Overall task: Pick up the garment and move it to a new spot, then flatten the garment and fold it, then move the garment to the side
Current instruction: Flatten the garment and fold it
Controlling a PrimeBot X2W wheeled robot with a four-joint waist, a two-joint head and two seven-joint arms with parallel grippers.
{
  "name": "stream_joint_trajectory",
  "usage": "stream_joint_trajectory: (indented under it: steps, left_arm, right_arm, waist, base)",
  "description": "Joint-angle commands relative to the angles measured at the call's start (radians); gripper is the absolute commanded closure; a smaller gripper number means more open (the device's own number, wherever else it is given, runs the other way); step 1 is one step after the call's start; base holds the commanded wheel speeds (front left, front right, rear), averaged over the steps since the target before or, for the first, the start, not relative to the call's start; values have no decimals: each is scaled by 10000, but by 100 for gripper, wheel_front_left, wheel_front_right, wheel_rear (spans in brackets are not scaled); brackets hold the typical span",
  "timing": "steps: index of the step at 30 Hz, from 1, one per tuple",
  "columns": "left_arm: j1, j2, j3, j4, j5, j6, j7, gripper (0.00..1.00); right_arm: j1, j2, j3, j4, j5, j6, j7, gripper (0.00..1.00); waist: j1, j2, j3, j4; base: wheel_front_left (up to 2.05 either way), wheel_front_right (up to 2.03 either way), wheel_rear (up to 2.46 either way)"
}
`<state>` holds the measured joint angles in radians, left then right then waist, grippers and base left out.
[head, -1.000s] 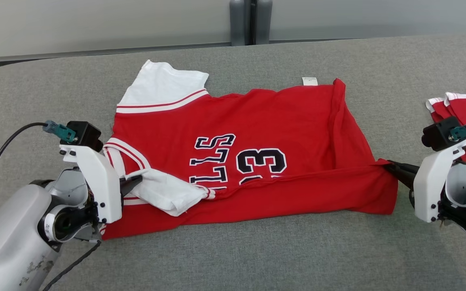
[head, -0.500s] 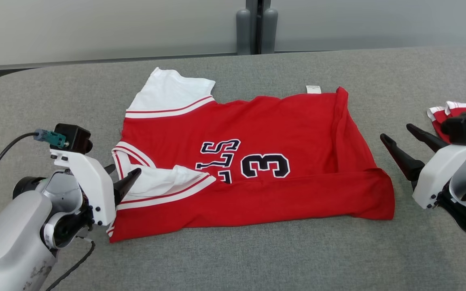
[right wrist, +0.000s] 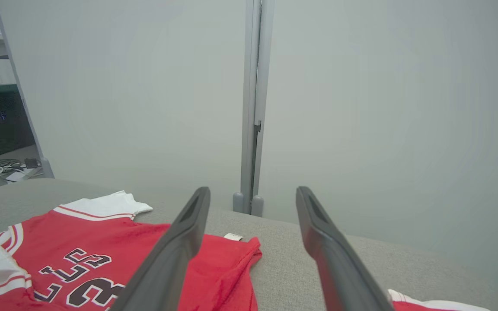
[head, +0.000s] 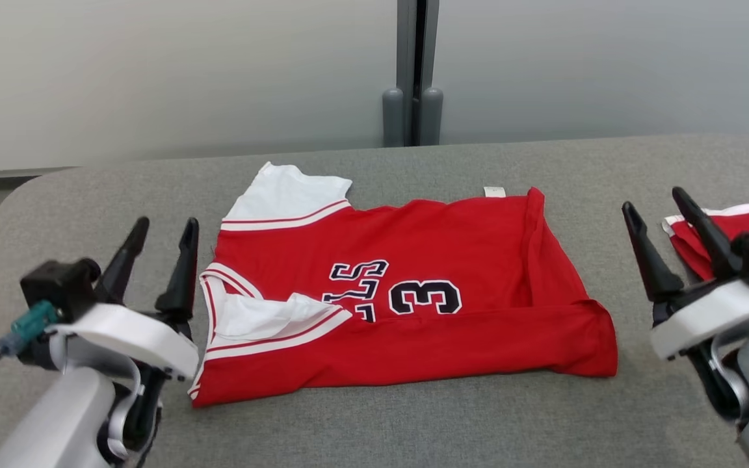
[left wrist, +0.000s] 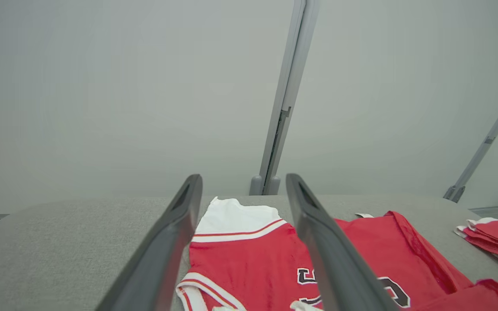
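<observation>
The jersey [head: 407, 292] lies in the middle of the table [head: 374, 422] with its long axis running left to right. Its collar and sleeves are at the left end and its hem at the right. The left gripper [head: 166, 224] stands just beside the collar end and the right gripper [head: 653, 200] just beside the hem end. Each arm therefore has its own end within reach, and neither is clearly the nearer. Both grippers have their fingers spread wide and hold nothing. The fingers point toward the table's far edge and are clear of the cloth, though how high they stand above the table is hard to tell. The jersey is red with dark, white-edged lettering. Its near long edge is turned up as a flat band that covers the bottom of the print. The far white sleeve [head: 287, 195] is spread toward the far left, and the near sleeve [head: 264, 318] is folded in over the chest. The right end shows a raised crease and a small white label [head: 495, 191] at its far corner. A second fold would likely bring the far long edge toward the near one, with each gripper taking a far corner. A pile [head: 738, 224] of other red cloth sits at the table's right edge, behind the right gripper.
</observation>
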<state>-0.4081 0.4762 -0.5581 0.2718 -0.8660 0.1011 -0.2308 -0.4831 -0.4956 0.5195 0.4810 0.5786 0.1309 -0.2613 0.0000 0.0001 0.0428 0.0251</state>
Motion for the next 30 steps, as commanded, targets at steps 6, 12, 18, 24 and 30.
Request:
stream_joint_trajectory:
  steps: [6,12,18,24,30]
  left_arm:
    - [1418,-806,989,-994,1360,677,-345,0]
    - [3537,-2477,1916,-1563,4051,390,-329,0]
    - [4378,-3575,3021,-1191,5416,-58,-329,0]
    - [4578,-4076,3993,-577,6034,-321,-328,0]
    - [3933,-4141,4126,1630,6836,298,-329,0]
  right_arm:
    - [2404,1551,-2669,-1747,-2298,-4,-48,0]
    - [4392,2996,-3814,-2814,-3401,-4,-49,0]
    - [5117,3425,-3743,-3035,-3780,-4,-50,0]
    - [5106,3534,-3654,-3298,-3799,-4,-50,0]
    - [4993,3494,-3602,-3424,-3739,-4,-50,0]
  waist:
    - [0,-1,-579,211]
    - [0,-1,-679,302]
    - [0,-1,-597,240]
    - [0,-1,-459,105]
    - [0,-1,-225,-55]
  base:
    - [0,0,0]
    - [0,0,0]
    - [0,0,0]
    - [0,0,0]
    - [0,0,0]
